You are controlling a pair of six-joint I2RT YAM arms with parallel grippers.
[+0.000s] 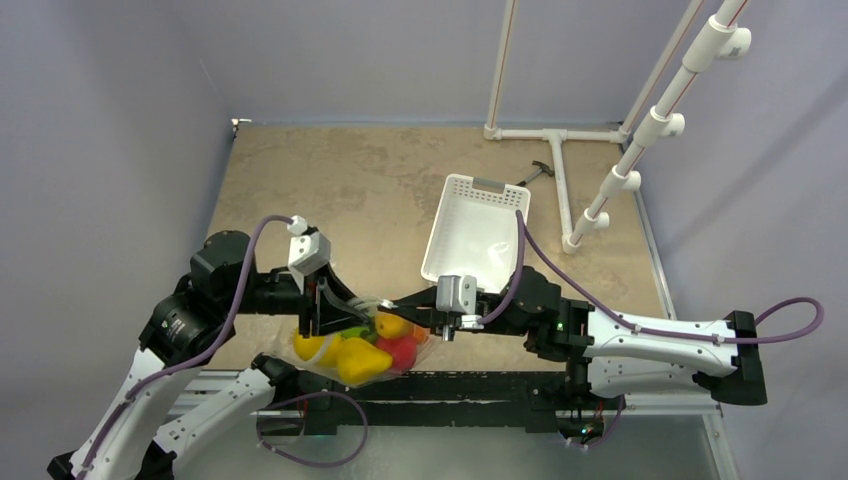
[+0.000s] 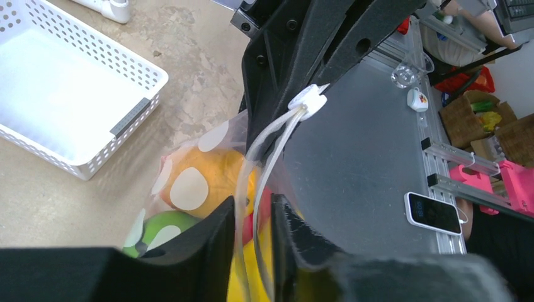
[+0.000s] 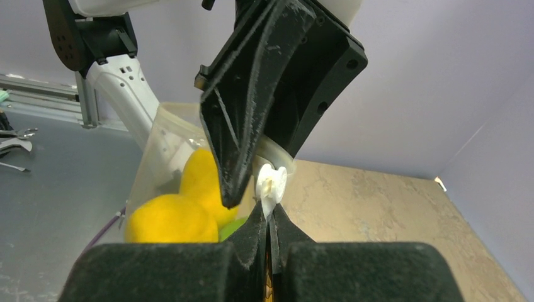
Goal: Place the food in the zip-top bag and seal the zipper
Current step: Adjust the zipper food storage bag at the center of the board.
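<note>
The right claw (image 3: 269,217) is pinched shut on the zipper (image 2: 272,165) beside its white slider (image 3: 272,182); the left claw (image 2: 254,217) stands slightly parted, the strip running through its gap. The zip-top bag (image 1: 345,345), food (image 1: 365,360) inside, sits below both, zipper stretched claw to claw.

A white slotted plastic basket (image 1: 438,230) (image 2: 94,50) lies on the tan mottled tabletop (image 1: 330,180), its far end holding a grey label. Just beyond its far right corner lies a small dark tool (image 1: 538,172), near a white plastic pipe frame (image 1: 560,180) that rises at the table's far right. Beyond the table's near edge, a grey metal plate (image 2: 352,163) meets aluminium rails, where a white-edged phone (image 2: 433,212) rests; a clear cup (image 2: 408,74) stands farther along.
</note>
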